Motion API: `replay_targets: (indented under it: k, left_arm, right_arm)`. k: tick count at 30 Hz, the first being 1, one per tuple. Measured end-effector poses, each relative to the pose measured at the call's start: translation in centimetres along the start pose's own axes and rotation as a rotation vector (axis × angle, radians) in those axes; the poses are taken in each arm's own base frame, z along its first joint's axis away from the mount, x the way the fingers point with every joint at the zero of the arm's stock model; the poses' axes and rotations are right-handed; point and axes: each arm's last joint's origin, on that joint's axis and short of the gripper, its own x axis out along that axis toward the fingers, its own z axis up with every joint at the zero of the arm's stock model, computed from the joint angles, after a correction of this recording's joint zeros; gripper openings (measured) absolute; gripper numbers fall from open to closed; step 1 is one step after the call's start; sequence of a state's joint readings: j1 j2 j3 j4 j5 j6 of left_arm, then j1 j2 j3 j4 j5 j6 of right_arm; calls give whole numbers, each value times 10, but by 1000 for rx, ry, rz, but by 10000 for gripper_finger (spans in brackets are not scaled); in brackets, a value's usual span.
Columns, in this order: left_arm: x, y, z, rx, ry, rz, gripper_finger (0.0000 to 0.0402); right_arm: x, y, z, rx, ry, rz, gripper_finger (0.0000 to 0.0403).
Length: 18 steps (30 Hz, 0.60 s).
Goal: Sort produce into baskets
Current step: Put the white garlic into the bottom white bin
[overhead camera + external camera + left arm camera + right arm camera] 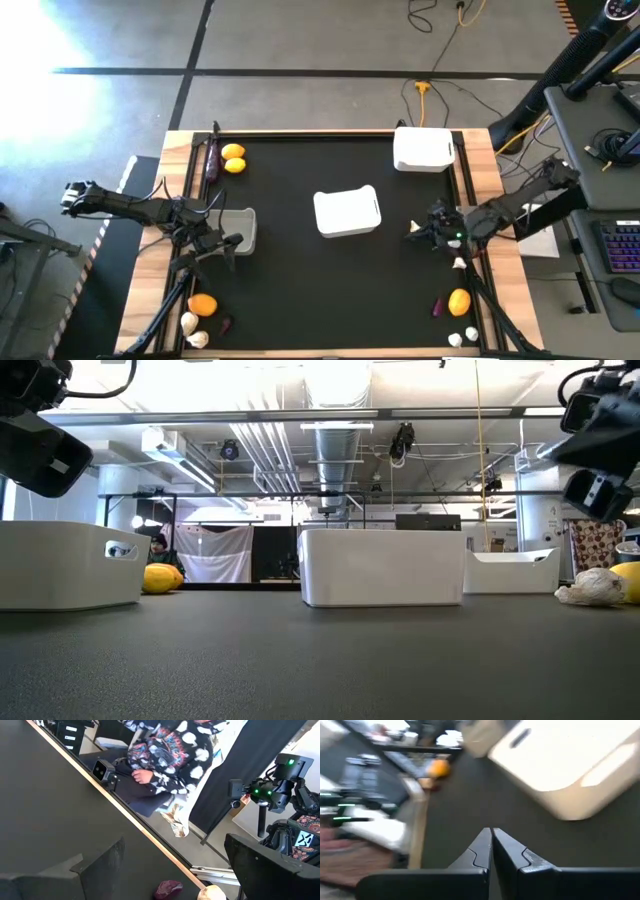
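Observation:
Three white bins stand on the black mat: one at the left (240, 222), one in the middle (347, 212), one at the far right (423, 149). My left gripper (228, 246) hangs open and empty just near of the left bin; its fingers (100, 865) stand wide apart. My right gripper (428, 228) is shut and empty (491, 832) above the mat, right of the middle bin. A garlic bulb (415, 228) lies beside it. Two lemons (234, 158) and an eggplant (211, 160) lie at the far left.
At the near left lie an orange (203, 305), garlic bulbs (193, 330) and a purple piece (168, 889). At the near right lie an orange (459, 301), a purple piece (438, 307) and garlic (462, 336). A person (170, 750) is beyond the table's edge.

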<state>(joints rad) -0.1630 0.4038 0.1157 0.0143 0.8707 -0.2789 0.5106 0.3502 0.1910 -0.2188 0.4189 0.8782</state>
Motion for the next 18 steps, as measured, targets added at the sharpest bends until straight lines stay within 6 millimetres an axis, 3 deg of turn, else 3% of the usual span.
replay_targets:
  k: [9, 18]
  left_arm:
    - [0, 0, 0, 0, 0, 0, 327]
    - [0, 0, 0, 0, 0, 0, 327]
  right_arm:
    - [-7, 18, 23, -212, 95, -256, 9]
    - [12, 15, 13, -58, 148, -460, 9]
